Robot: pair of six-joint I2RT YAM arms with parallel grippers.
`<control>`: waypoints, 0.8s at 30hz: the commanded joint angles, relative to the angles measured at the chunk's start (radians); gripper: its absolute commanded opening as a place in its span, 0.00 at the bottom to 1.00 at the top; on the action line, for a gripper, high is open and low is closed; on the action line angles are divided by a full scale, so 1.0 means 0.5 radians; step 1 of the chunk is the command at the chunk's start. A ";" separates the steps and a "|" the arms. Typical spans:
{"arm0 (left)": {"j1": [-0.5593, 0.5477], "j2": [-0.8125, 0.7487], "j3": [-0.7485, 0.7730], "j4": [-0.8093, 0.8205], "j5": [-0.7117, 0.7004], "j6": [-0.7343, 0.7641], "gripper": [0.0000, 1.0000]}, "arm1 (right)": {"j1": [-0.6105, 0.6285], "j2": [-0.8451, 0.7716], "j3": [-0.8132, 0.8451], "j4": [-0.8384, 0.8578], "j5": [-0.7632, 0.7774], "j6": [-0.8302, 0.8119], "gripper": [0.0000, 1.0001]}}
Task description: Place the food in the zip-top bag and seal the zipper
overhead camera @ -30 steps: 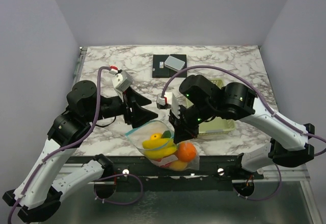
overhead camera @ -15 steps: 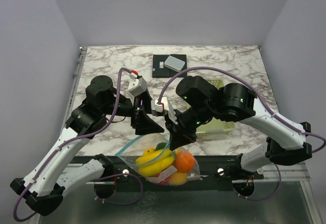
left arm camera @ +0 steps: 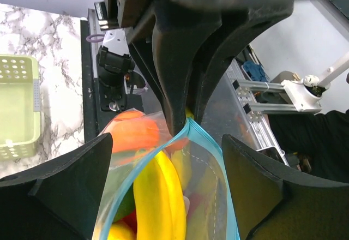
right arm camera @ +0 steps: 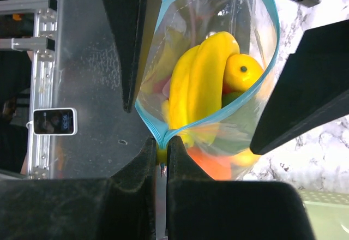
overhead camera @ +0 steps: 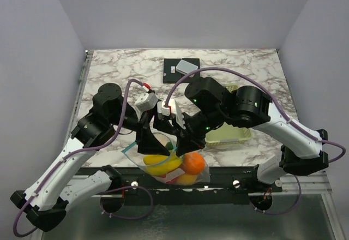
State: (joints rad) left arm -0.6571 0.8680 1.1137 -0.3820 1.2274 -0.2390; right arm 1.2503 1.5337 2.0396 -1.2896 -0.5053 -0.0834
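The clear zip-top bag (overhead camera: pixel 173 170) hangs off the table's front edge with its mouth open. Inside lies the food: a yellow banana (right arm camera: pixel 200 84), a lemon (right arm camera: pixel 243 71), an orange (overhead camera: pixel 193 163) and a dark green piece (left arm camera: pixel 126 207). My right gripper (right arm camera: pixel 164 143) is shut on one end of the light blue zipper (right arm camera: pixel 229 117), holding the bag up by that corner. My left gripper (left arm camera: pixel 166 158) is open wide, with one finger (left arm camera: pixel 60 188) on each side of the bag's mouth, touching nothing. In the top view it (overhead camera: pixel 155 136) sits just left of the right gripper (overhead camera: pixel 182 143).
A pale yellow-green slotted basket (overhead camera: pixel 233 135) stands on the marble table to the right of the bag. A black pad (overhead camera: pixel 173 75) with a grey box (overhead camera: pixel 187 66) lies at the back. The metal frame (right arm camera: pixel 46 60) runs below the table edge.
My left arm swung right and down to the bag, its jaws spreading wider round the mouth. The right gripper carried the bag a little to the left, still pinching its corner.
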 commanded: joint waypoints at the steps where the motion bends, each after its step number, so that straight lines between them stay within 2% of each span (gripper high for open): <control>1: -0.017 -0.043 -0.052 0.049 0.030 0.044 0.83 | 0.015 0.027 0.104 0.020 0.118 0.005 0.01; 9: -0.016 -0.109 -0.098 0.052 -0.022 0.034 0.82 | 0.016 0.035 0.100 0.010 0.369 0.158 0.01; 15: -0.016 -0.107 -0.106 0.053 -0.033 0.022 0.82 | 0.015 0.010 0.105 0.090 0.515 0.426 0.01; 24: -0.016 -0.097 -0.144 0.058 -0.248 0.001 0.83 | 0.015 0.066 0.201 0.059 0.653 0.656 0.01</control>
State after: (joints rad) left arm -0.6617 0.8249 1.0492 -0.3683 1.1755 -0.2390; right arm 1.2510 1.5517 2.0811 -1.2854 -0.2428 0.1722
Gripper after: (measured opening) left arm 0.825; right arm 0.058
